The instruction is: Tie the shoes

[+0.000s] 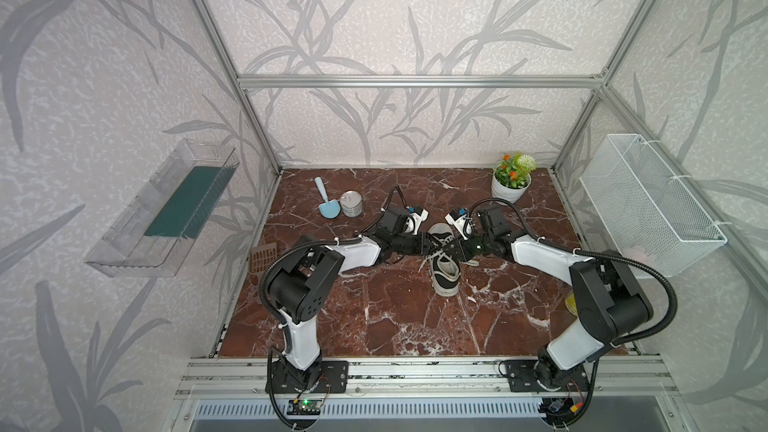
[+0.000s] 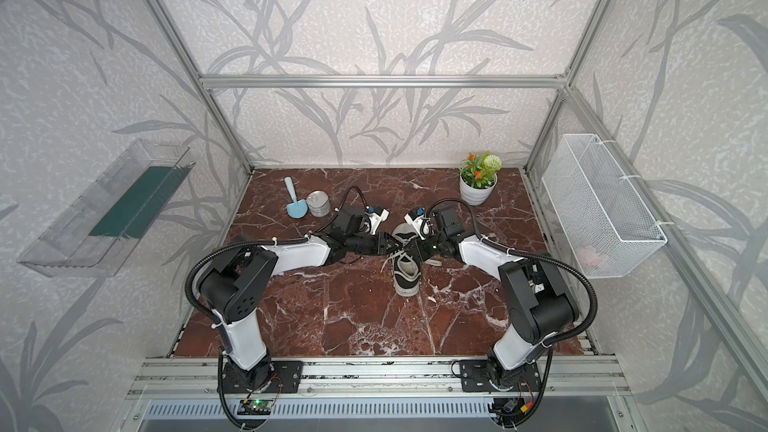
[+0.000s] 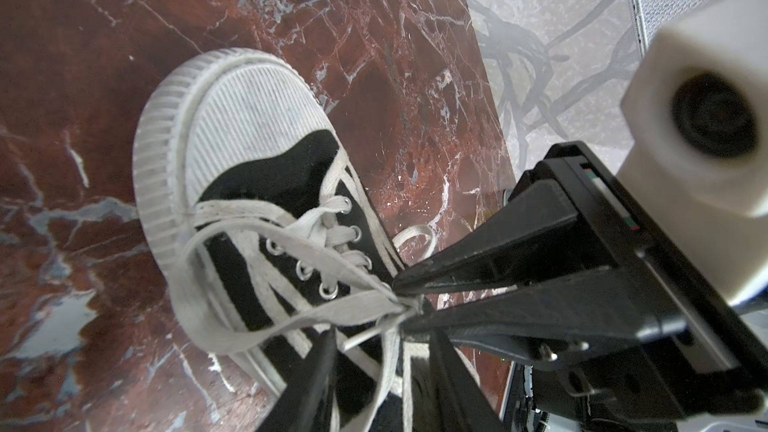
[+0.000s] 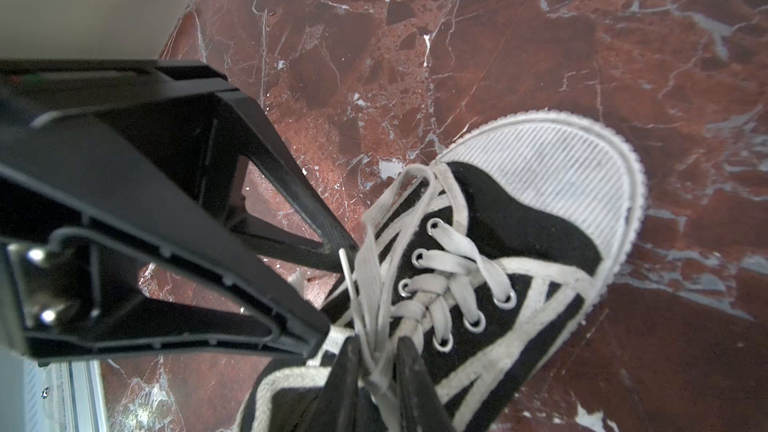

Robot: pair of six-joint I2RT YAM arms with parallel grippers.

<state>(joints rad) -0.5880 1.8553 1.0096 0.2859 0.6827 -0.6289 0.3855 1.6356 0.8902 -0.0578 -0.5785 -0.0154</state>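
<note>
A black canvas shoe (image 1: 444, 270) (image 2: 405, 274) with a white toe cap (image 3: 249, 118) (image 4: 552, 168) lies mid-table, toe toward the back edge. Both grippers meet over its white laces (image 3: 291, 317) (image 4: 374, 268). My right gripper (image 4: 379, 344) (image 3: 405, 301) (image 1: 451, 249) is shut on a bunch of lace strands above the eyelets. A loop runs from that pinch round toward the toe. My left gripper (image 3: 382, 338) (image 4: 334, 297) (image 1: 432, 245) stands open, fingers apart on either side of loose strands without pinching them. A lace tip lies beside one of its fingers (image 4: 332, 234).
A blue scoop (image 1: 326, 205) and a tin can (image 1: 351, 204) stand at the back left, and a potted plant (image 1: 511, 178) at the back right. A white wire basket (image 1: 648, 205) hangs on the right wall, a clear tray (image 1: 166, 209) on the left. A brown grid piece (image 1: 262, 259) lies at the left edge.
</note>
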